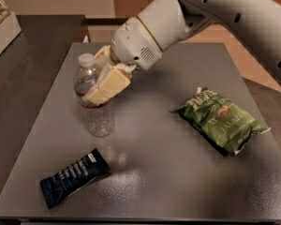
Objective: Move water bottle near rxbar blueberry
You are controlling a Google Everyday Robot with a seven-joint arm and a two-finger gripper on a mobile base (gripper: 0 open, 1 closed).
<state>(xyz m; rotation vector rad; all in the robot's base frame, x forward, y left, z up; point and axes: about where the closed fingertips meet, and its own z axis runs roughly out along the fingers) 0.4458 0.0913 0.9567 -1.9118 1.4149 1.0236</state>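
The water bottle (95, 114) is a clear plastic bottle with a white cap and stands upright at the left middle of the grey table (168, 172). My gripper (99, 82) reaches in from the upper right and is shut on the bottle's upper part, its cream fingers (108, 84) across the label band. The rxbar blueberry (73, 176), a flat dark navy wrapper with white text, lies near the table's front left corner, a short way in front of the bottle.
A green chip bag (220, 120) lies on the right side of the table. A dark counter (23, 78) runs along the left, with a box (1, 18) at its far left corner. The arm (225, 8) crosses above the table's back edge.
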